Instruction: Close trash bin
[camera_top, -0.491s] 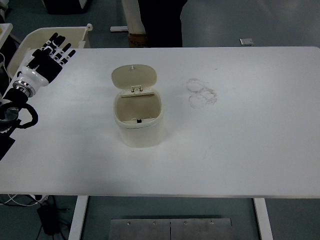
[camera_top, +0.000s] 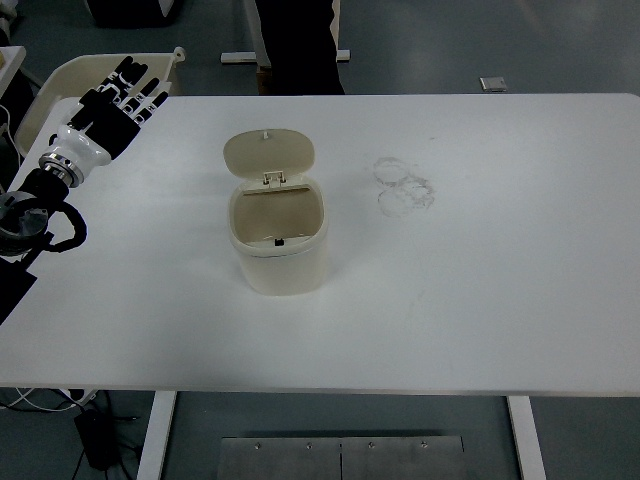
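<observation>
A cream trash bin (camera_top: 280, 240) stands left of the table's middle. Its lid (camera_top: 268, 154) is swung up and back on the far hinge, so the hollow inside shows. My left hand (camera_top: 118, 103) hovers over the table's far left corner, fingers spread flat and holding nothing, well to the left of the bin. The right arm does not show.
A cream plastic basket (camera_top: 70, 75) sits beyond the table's far left corner, under my left hand. Faint ring smudges (camera_top: 403, 186) mark the tabletop right of the bin. A person's dark legs (camera_top: 300, 45) stand behind the far edge. A small grey object (camera_top: 493, 84) lies on the floor.
My left hand has moved slightly up and to the right, toward the far edge. The person behind the table has shifted. The bin and its lid have not moved.
</observation>
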